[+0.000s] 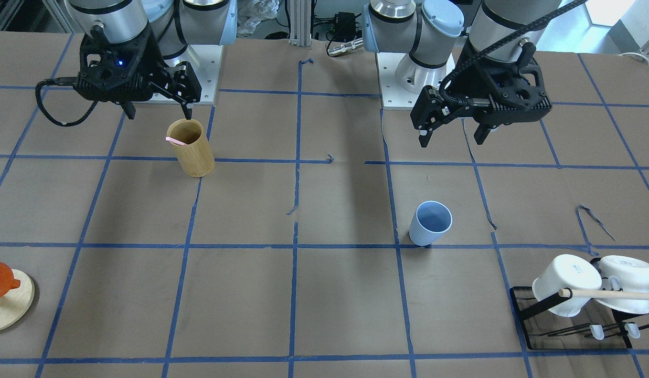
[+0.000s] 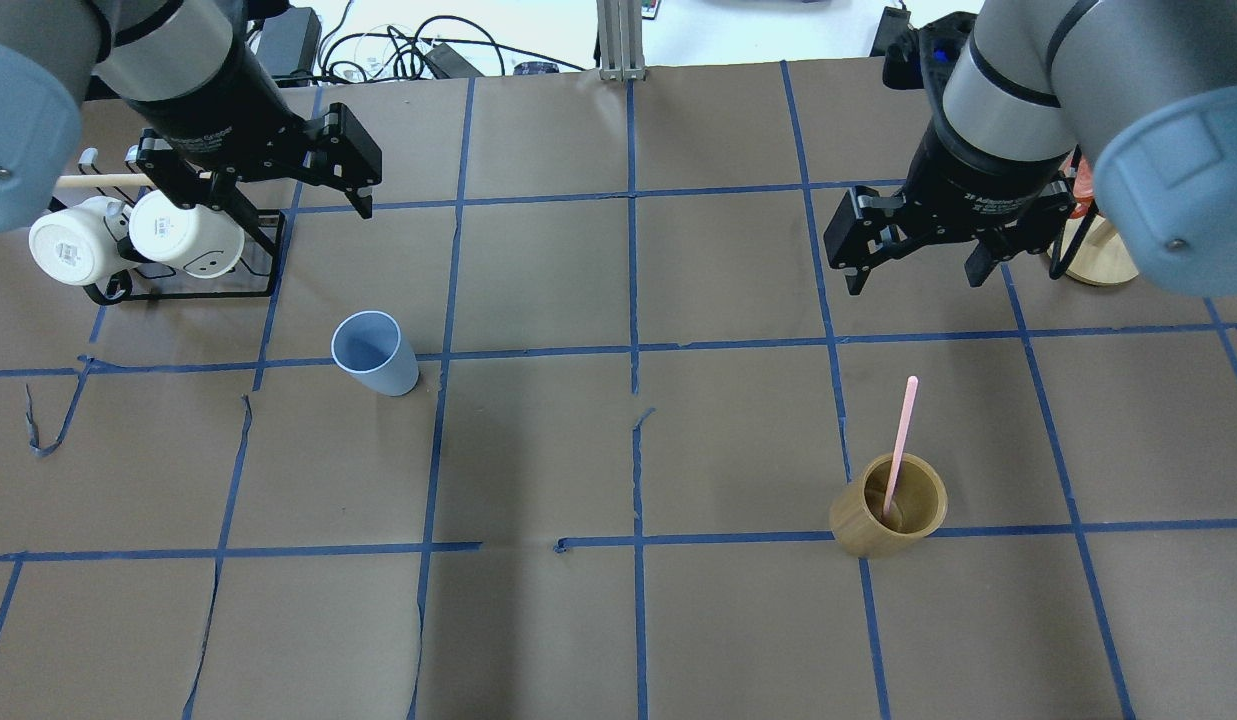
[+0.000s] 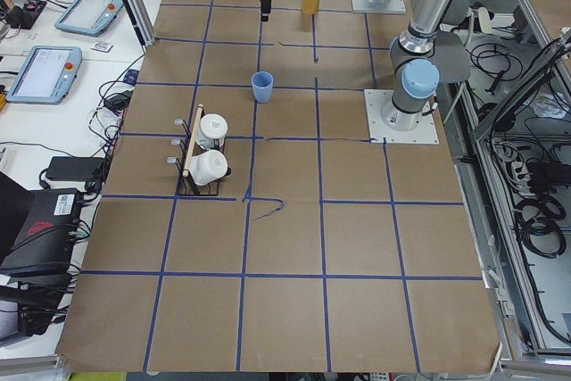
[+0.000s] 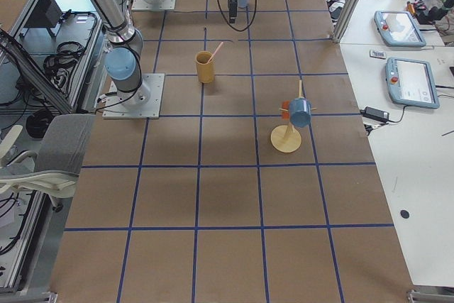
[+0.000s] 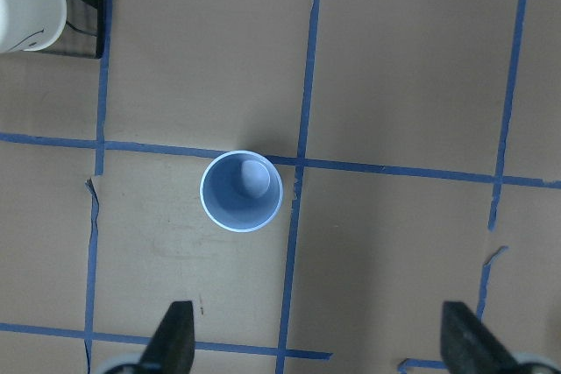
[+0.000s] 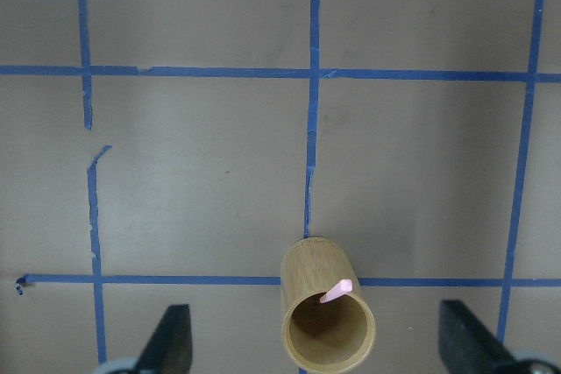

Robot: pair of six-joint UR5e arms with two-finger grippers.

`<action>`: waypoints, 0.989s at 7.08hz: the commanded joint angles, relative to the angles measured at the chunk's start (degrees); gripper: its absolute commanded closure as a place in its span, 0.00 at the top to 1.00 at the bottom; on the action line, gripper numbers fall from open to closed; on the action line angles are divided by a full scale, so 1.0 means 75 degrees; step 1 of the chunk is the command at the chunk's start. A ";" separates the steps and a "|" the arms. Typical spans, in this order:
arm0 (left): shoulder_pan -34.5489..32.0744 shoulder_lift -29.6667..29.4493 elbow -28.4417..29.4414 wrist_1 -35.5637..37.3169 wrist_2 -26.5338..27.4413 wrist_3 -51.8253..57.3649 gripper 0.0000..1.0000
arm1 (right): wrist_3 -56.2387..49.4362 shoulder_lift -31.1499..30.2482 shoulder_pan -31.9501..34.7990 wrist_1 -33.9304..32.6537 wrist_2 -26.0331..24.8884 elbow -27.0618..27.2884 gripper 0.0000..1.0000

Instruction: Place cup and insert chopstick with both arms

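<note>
The light blue cup (image 2: 375, 352) stands upright on the table, also in the front view (image 1: 430, 223) and centred under the left wrist camera (image 5: 242, 191). It is empty. My left gripper (image 2: 278, 200) hovers open and empty above and behind it (image 1: 451, 140). One pink chopstick (image 2: 900, 440) leans inside a tan bamboo cylinder (image 2: 888, 520), with its tip showing in the right wrist view (image 6: 337, 290). My right gripper (image 2: 918, 275) hovers open and empty above the cylinder (image 1: 190, 149), a little to the far side of it.
A black rack with two white mugs and a wooden rod (image 2: 138, 235) stands beside the left arm. A round wooden stand with an orange object (image 1: 4, 294) sits beyond the right arm. Blue tape lines grid the brown table cover (image 2: 628, 450).
</note>
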 commanded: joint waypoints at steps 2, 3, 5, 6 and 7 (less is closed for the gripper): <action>-0.0001 0.0012 -0.0032 -0.0009 0.0000 0.0011 1.00 | -0.0024 0.0034 0.0008 -0.0004 0.0073 0.0013 1.00; 0.0010 0.0023 -0.0113 -0.0009 0.0012 0.0012 1.00 | -0.0036 0.0335 -0.0004 -0.0004 0.0084 0.0095 1.00; 0.0115 0.0058 -0.0568 -0.0021 0.0070 0.0162 1.00 | -0.0722 0.0468 -0.0062 -0.0189 -0.0021 0.0504 1.00; 0.0139 0.0000 -0.0965 0.0130 0.0024 0.0268 1.00 | -0.0843 0.0375 -0.0062 -0.0377 -0.0021 0.0691 1.00; 0.0151 -0.0325 -0.1294 0.0944 0.0024 0.0269 1.00 | -0.1076 0.0234 -0.0074 -0.0669 -0.0033 0.0995 1.00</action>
